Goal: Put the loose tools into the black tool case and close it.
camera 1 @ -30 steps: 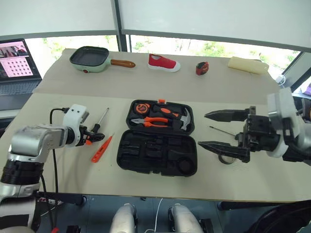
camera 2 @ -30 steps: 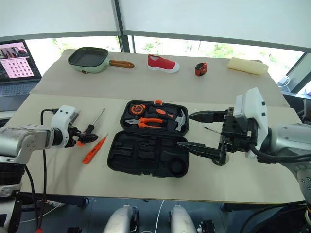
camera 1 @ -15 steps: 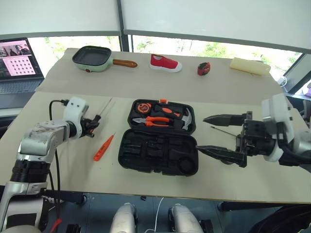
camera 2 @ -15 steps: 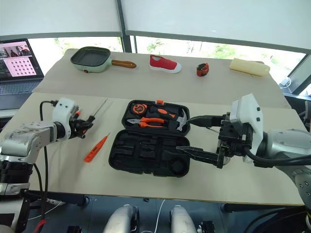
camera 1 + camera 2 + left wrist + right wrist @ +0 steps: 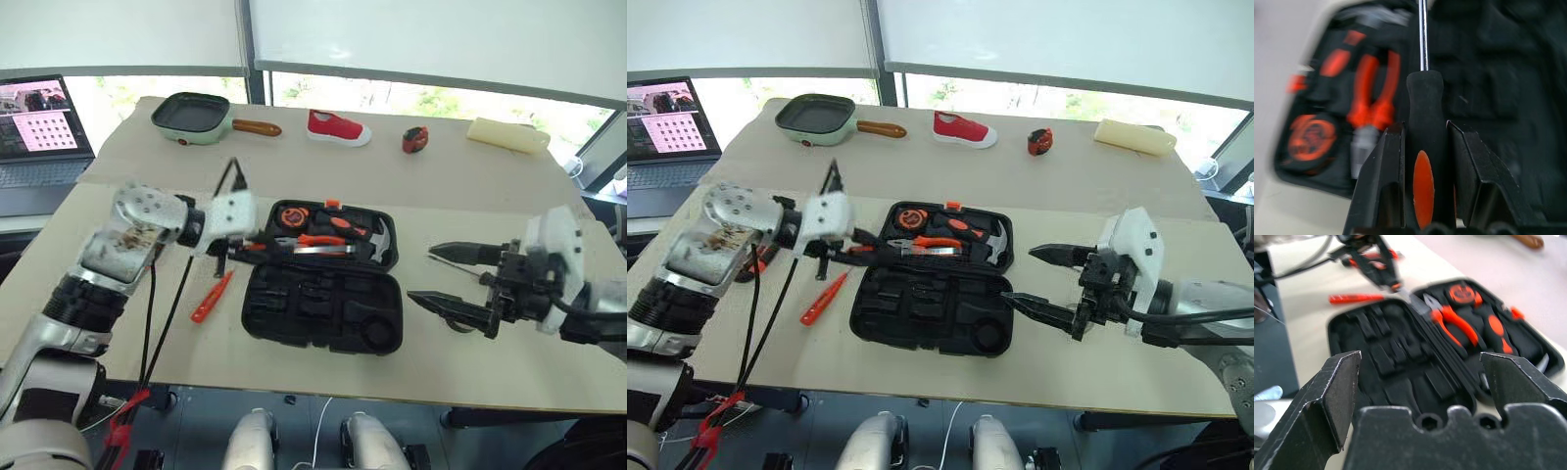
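The black tool case point(image 5: 323, 305) lies open in the middle of the near table. Its near half shows bare moulded slots; its far half holds pliers, a hammer and a tape measure. My left gripper point(image 5: 235, 247) is shut on the black-orange handled screwdriver point(image 5: 1422, 147) at the case's left edge, and the shaft reaches right over the far half. The small all-orange screwdriver point(image 5: 211, 297) lies on the table left of the case. My right gripper point(image 5: 423, 275) hangs open to the right of the case, with nothing between its fingers. The long thin-shafted screwdriver point(image 5: 456, 267) lies under it.
On the far table stand a green frying pan point(image 5: 191, 117), a red shoe point(image 5: 338, 127), a small red-and-black gadget point(image 5: 414, 139) and a beige block point(image 5: 506, 134). A laptop point(image 5: 39, 127) sits at the far left. A black cable point(image 5: 162, 294) hangs from my left wrist.
My left gripper shut on the black-orange screwdriver, lifted it off the table and swung right to the case while its wrist rolled. My right gripper sank slightly, still open.
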